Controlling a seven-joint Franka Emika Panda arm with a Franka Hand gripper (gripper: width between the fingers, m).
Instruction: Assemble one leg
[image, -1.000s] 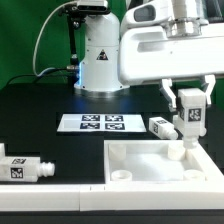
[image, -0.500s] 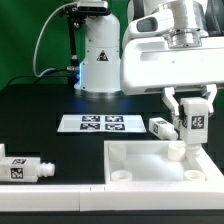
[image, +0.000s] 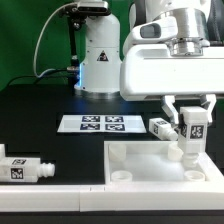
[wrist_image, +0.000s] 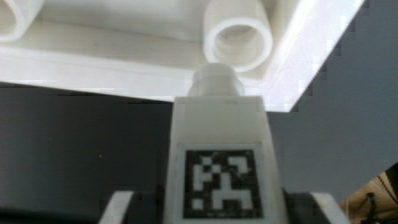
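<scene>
We see the gripper (image: 193, 138) clamped on a leg (image: 194, 124), held upright over the panel's (image: 140, 166) near right corner; its tip (wrist_image: 214, 80) points at the panel's socket (wrist_image: 238, 40); contact unclear; a second leg (image: 160, 126) lies behind the panel.

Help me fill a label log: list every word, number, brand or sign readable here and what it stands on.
Words, brands, numbers: none readable in either view.
Square black-and-white tags, patterns without letters: on the held leg in the gripper, the marker board and the leg beside it, the leg at the exterior view's left.
Triangular sign on the white housing at the back: too small to read.
</scene>
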